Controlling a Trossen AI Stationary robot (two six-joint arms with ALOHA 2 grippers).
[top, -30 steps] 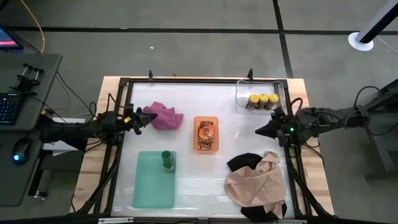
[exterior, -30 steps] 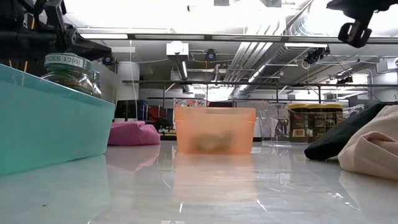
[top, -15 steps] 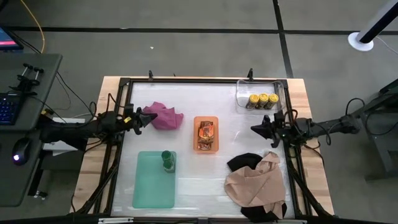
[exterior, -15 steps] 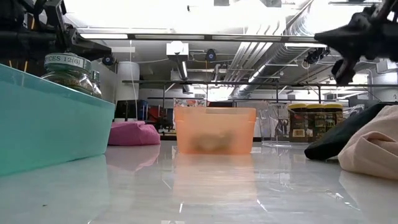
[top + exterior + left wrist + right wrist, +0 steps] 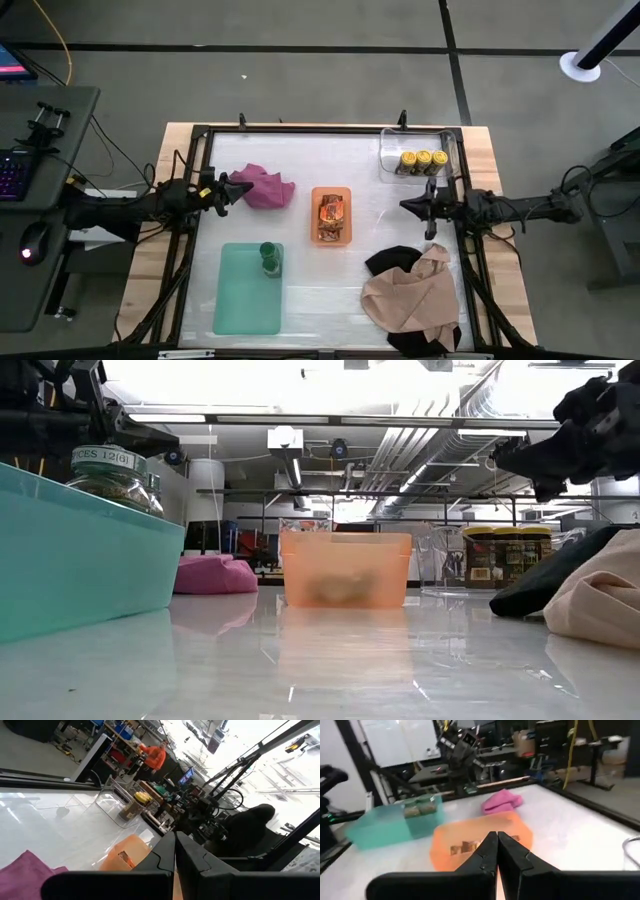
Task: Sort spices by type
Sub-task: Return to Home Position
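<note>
The left gripper (image 5: 222, 190) has its two dark fingers pressed together on nothing, over the left edge of the white table (image 5: 300, 160), just beside a crumpled magenta cloth (image 5: 262, 186). The right gripper (image 5: 408, 206) is likewise pinched closed and empty, near the table's right side. Closest to it, three yellow-lidded round jars (image 5: 422, 158) stand in a row inside a clear plastic bin (image 5: 386, 150) at the far right corner. Flat orange-and-black packets (image 5: 331, 212) lie in a small orange bin (image 5: 332, 191) between the two grippers, apart from both. Green-lidded round glass jars (image 5: 267, 249) sit at the far end of a teal bin (image 5: 240, 300), well apart from the left gripper. A black cloth (image 5: 392, 260) and a tan cloth (image 5: 410, 295) lie heaped near the right gripper.
</note>
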